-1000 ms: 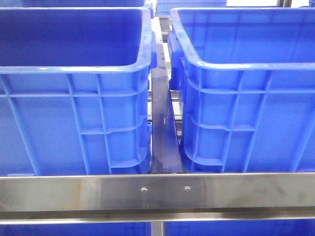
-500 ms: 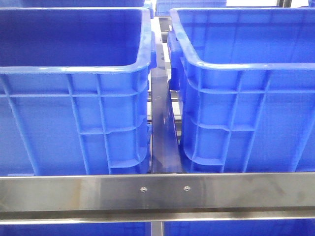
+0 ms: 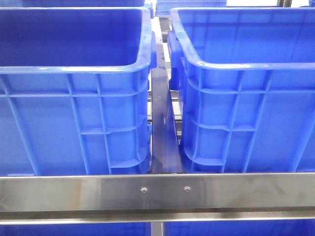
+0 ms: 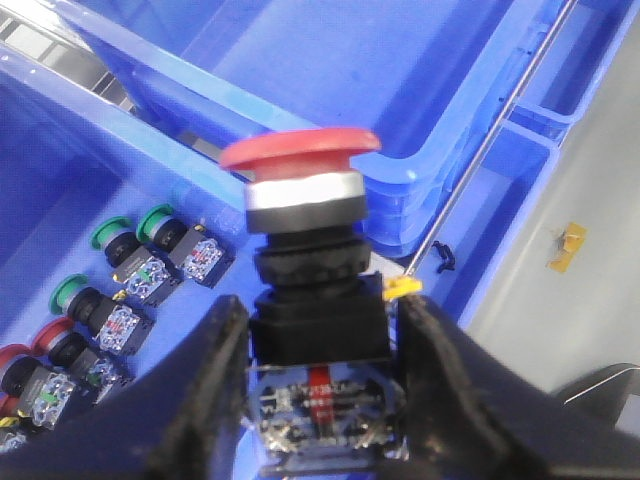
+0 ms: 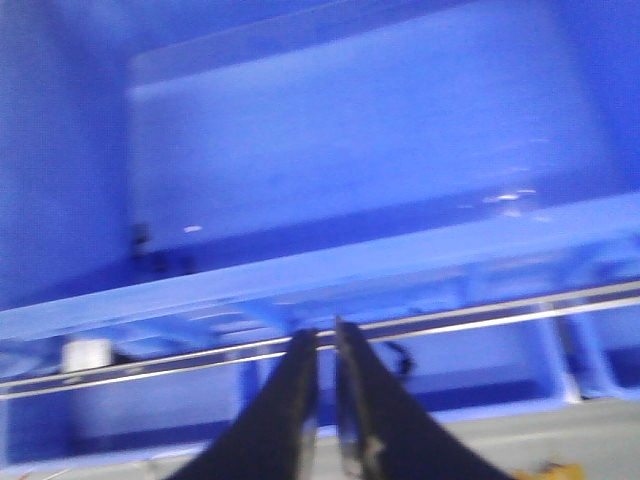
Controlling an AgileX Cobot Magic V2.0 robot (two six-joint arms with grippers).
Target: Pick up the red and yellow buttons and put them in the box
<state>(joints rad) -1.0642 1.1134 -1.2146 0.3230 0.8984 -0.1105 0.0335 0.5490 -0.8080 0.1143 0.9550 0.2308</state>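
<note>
The red mushroom-head push button with chrome collar and black body [image 4: 305, 250] sits at the centre of the left wrist frame, clamped between the black fingers [image 4: 215, 390] of the left end effector [image 4: 320, 400], raised above a blue plastic crate [image 4: 130, 130]. Green-capped and red-capped buttons [image 4: 150, 260] lie at lower left on the crate floor. The right end effector [image 5: 325, 400] is nearly closed, holding nothing, before a blue crate rim [image 5: 300, 280].

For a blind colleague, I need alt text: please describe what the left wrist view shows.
The left gripper is shut on a red push button, red cap up, above a blue crate. In the crate below lie more buttons with green and red caps.
</note>
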